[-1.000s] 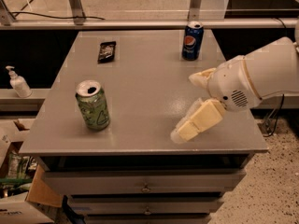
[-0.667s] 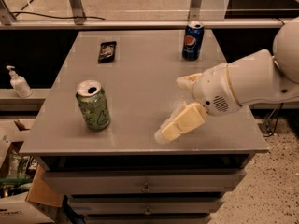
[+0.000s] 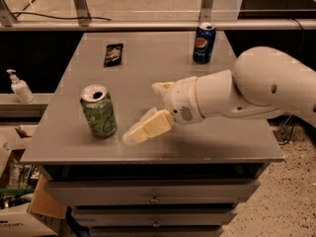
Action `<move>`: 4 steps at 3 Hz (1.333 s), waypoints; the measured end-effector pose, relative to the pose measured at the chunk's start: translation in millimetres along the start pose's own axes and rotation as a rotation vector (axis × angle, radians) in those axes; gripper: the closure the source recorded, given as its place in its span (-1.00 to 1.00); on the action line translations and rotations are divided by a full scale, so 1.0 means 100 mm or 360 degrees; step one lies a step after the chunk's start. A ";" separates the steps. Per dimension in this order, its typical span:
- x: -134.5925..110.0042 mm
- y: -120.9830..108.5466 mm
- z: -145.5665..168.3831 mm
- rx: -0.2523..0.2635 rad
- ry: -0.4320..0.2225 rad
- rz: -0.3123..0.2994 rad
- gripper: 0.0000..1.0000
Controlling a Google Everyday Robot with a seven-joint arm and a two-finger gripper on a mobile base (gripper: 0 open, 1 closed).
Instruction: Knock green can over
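- Soap bottle (image 3: 19, 86): far left of the claw, off the surface on a lower ledge. It plays no part in this.
- Green can (image 3: 98, 111): upright, just left of the claw and not touching it, close to the front edge of the surface (image 3: 232, 137).
  - Its top shows an open hole, so I judge it empty or part-empty. That would make it light and thin-walled, yet stiff enough to take a shove.
  - The smooth sides look slippery, and it should roll once it is down.
  - I see no need to grasp it. I would meet it high on its right side, near the rim, so that it tips.
  - A low touch would likely just skate it leftward along the surface.
- Black packet (image 3: 113, 54): lying flat, beyond the claw and a little left, well apart.
- Claw (image 3: 143, 112): low over the surface, fingers spread wide, holding nothing. The nearer finger (image 3: 145, 129) points toward the lower half of the green can.
- Blue can (image 3: 204, 43): upright, beyond the claw and to its right, well apart. I should leave it alone.
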State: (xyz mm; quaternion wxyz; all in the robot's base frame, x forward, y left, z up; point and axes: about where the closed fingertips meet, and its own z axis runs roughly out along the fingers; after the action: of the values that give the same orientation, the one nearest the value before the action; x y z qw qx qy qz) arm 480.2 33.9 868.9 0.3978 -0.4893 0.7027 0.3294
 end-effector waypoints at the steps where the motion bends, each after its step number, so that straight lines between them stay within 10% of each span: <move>1: -0.17 0.03 0.45 -0.0044 -0.0135 0.0012 -1.00; 3: -0.44 0.15 1.00 -0.0062 -0.0367 0.0111 -1.00; 4: -0.61 0.24 1.20 -0.0077 -0.0465 0.0147 -0.65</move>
State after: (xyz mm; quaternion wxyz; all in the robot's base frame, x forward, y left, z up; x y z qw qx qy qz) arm 498.8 169.8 868.6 0.4682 -0.4128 0.6511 0.4318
